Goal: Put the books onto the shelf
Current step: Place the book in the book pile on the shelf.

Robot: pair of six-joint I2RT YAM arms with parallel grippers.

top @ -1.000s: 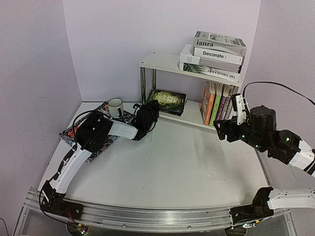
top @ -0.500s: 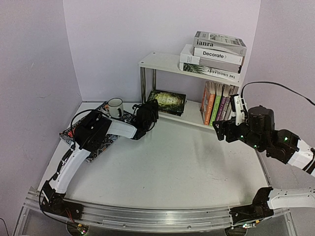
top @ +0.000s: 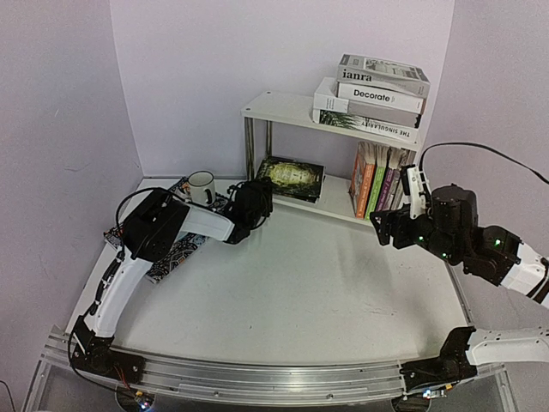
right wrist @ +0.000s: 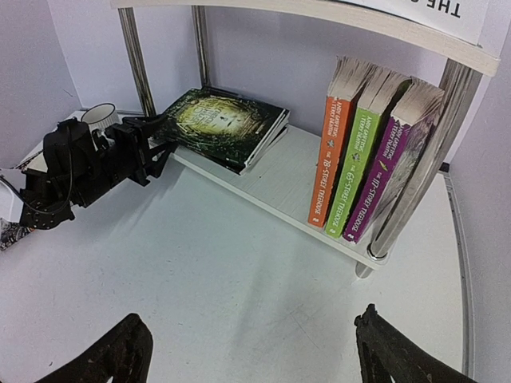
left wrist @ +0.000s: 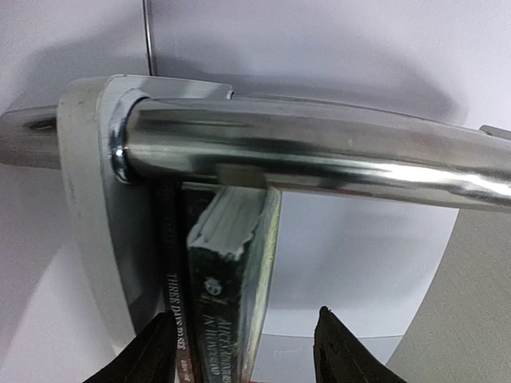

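Nearest, right gripper [right wrist: 249, 319] hangs wide open & empty in front of shelf [top: 283, 107]. Left gripper [left wrist: 242, 323], jaws apart, straddles green book [right wrist: 219, 120] lying flat at lower board's L end. Upright paperbacks [right wrist: 351, 159] at R end; hardback stack [top: 373, 99] on top board.

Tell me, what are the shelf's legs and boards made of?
The legs look like polished metal: round, silvery, with bright mirror-like glints. The boards look like wood or pressed board under a smooth white coating; the inside is hidden, so that is a guess.
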